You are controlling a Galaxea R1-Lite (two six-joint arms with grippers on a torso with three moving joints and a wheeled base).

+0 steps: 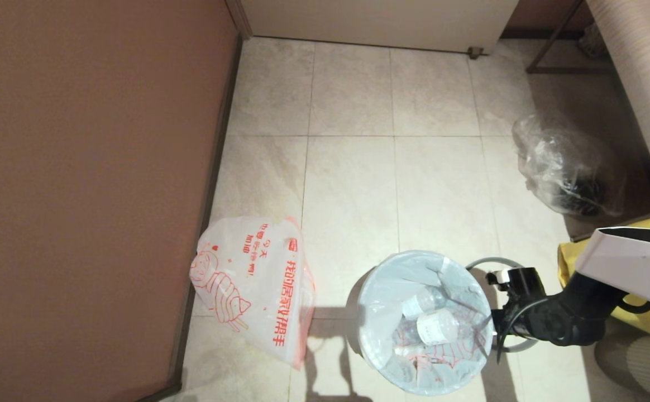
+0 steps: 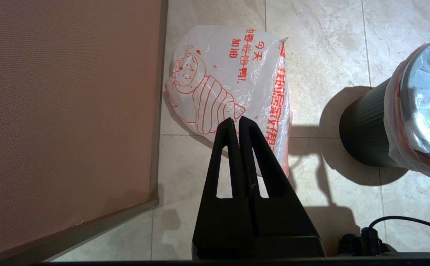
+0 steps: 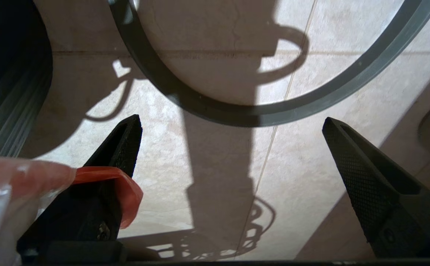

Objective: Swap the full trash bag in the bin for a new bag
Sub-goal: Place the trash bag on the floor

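The black bin (image 2: 362, 129) stands on the tile floor with the full trash bag (image 1: 392, 296) lining it; clear bottles (image 1: 435, 326) lie inside. Its grey ring (image 1: 490, 262) lies on the floor just right of the bin. The new bag (image 1: 252, 279) sits by the brown wall to the left. My right arm (image 1: 548, 318) reaches down beside the bin's right side. There the right gripper (image 3: 231, 119) is open above the ring (image 3: 274, 114), and a red bag edge (image 3: 126, 192) drapes against one finger. The left gripper (image 2: 239, 120) is shut and empty over the new bag (image 2: 229, 77).
A clear bag with dark contents (image 1: 568, 167) sits at the back right, beside striped furniture (image 1: 643, 84). A yellow bag (image 1: 568, 262) lies behind my right arm. The brown wall (image 1: 90, 184) closes off the left side. A black cable (image 2: 407, 220) runs over the floor.
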